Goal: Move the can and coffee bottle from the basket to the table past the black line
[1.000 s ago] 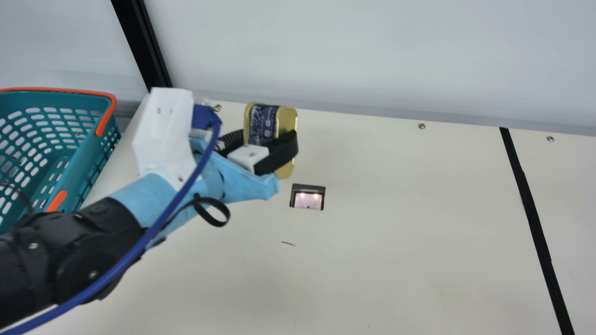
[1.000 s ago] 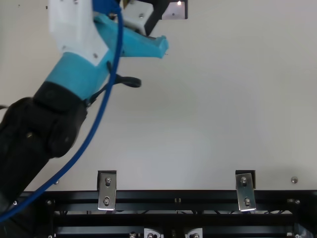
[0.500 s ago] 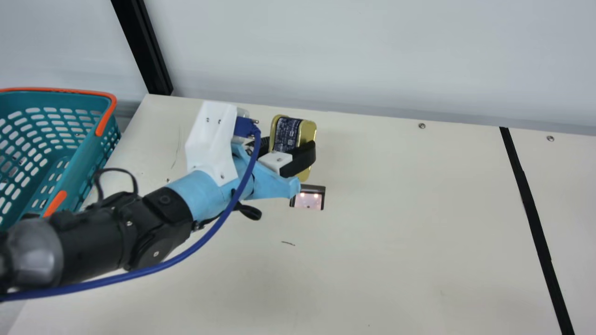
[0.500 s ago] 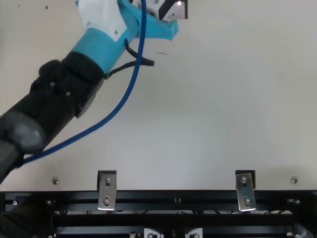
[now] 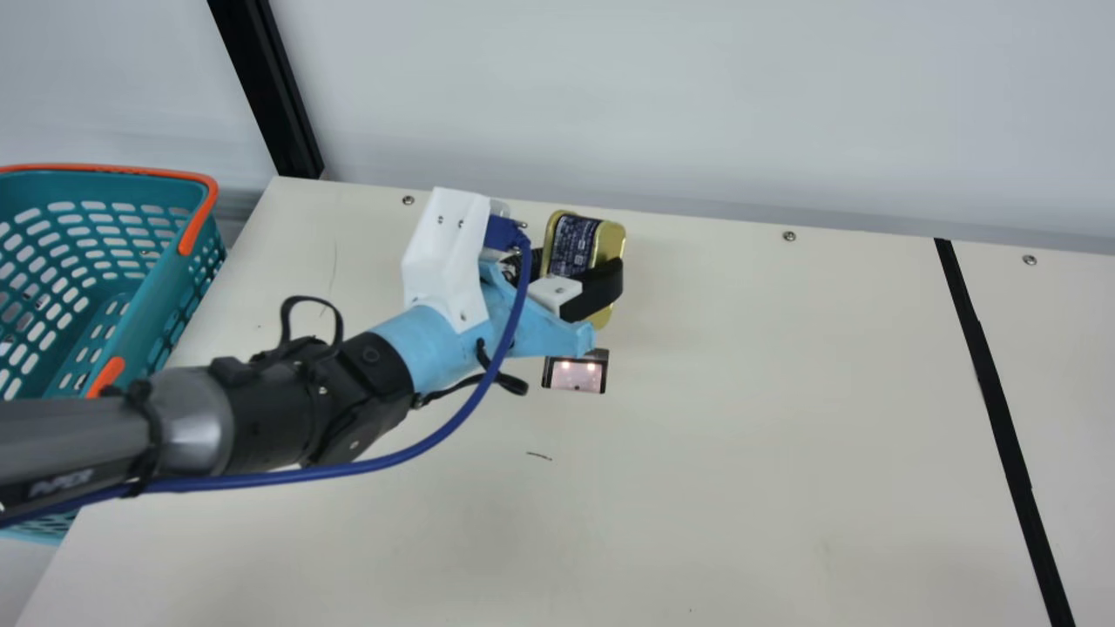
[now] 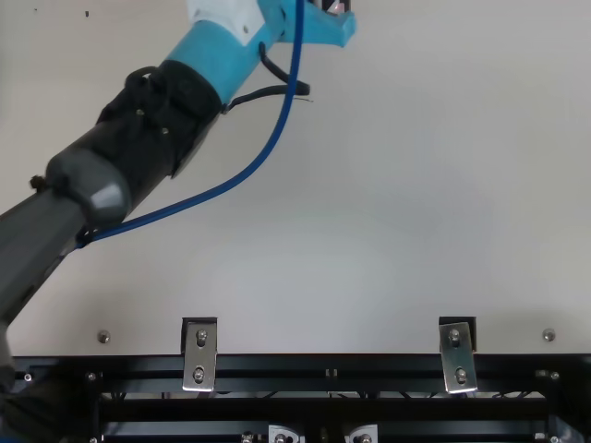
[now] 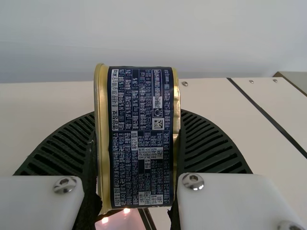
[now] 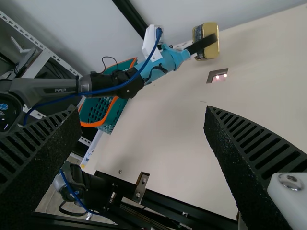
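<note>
The black line [image 5: 989,383] ran over the cream table [image 5: 740,453], and the can [image 5: 575,239] was well to the left of it, on the basket's side, so it was not past the line. The can had a dark blue printed label and gold ends, and it was tilted a little in the main view. The left gripper [image 5: 582,268], equally well left of the line, pinched the can between its two black ribbed fingers, one pressed against each gold end. Whether the can touched the table I could not tell.

The right gripper [image 8: 144,115] had its fingers spread wide, with a broad gap between them, in its own wrist view; its place relative to the line I could not tell.

The basket [image 5: 144,326], teal with an orange rim, stood farthest left of the line, much farther than the can. A dark-framed panel [image 5: 575,374] with two small lights lay left of the line too, near the can. A blue cable [image 5: 435,444] hung along the left arm, between the basket and the line. A screw [image 5: 1030,259] sat just to the right of the line.
</note>
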